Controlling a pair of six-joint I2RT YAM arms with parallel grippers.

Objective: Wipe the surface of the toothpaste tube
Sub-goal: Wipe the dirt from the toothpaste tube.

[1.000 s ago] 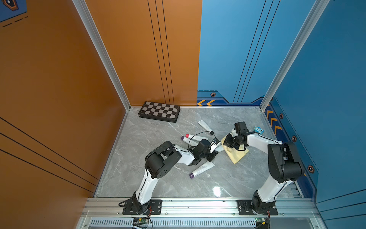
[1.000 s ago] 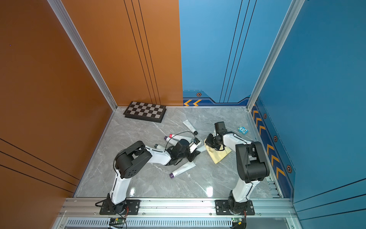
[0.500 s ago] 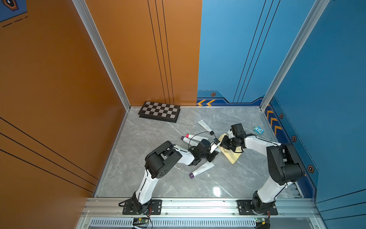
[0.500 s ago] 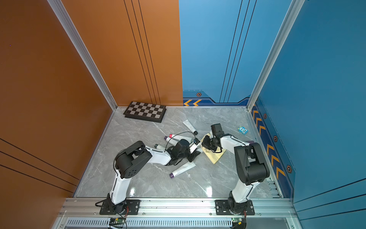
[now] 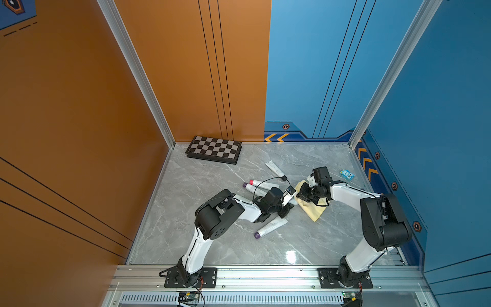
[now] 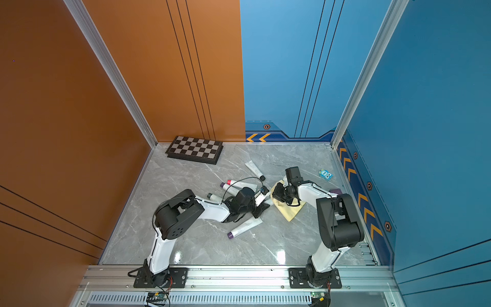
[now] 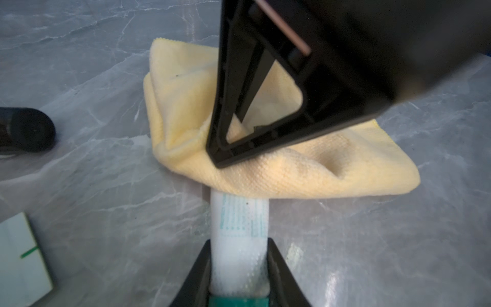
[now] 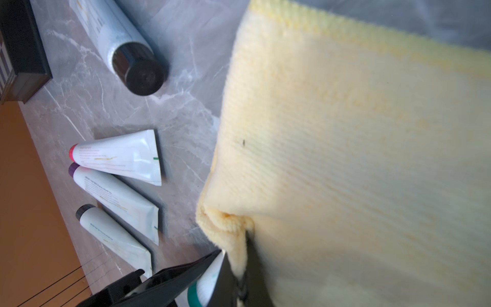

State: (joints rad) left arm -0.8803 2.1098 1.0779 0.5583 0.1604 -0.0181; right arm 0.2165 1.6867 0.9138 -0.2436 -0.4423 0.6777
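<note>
The grey marble-patterned worktop carries everything. A black-and-white chequered board lies flat at its far edge, against the orange wall. Near the middle, towards the right arm, a pale yellow woven cloth lies crumpled. Part of it rests on the worktop, and one fold is gathered into the right claw, whose jaws are pressed together on it.

The cloth's edge drapes over, and touches, the far end of the white toothpaste tube with green print. The left claw is clamped on this tube's sides near its green end. The tube sits low over the worktop, but I cannot tell whether it rests there.

A white tube with a purple cap lies loose just beside the left arm. A white tube with a black cap lies farther back. A small blue box sits well apart, near the blue wall.
</note>
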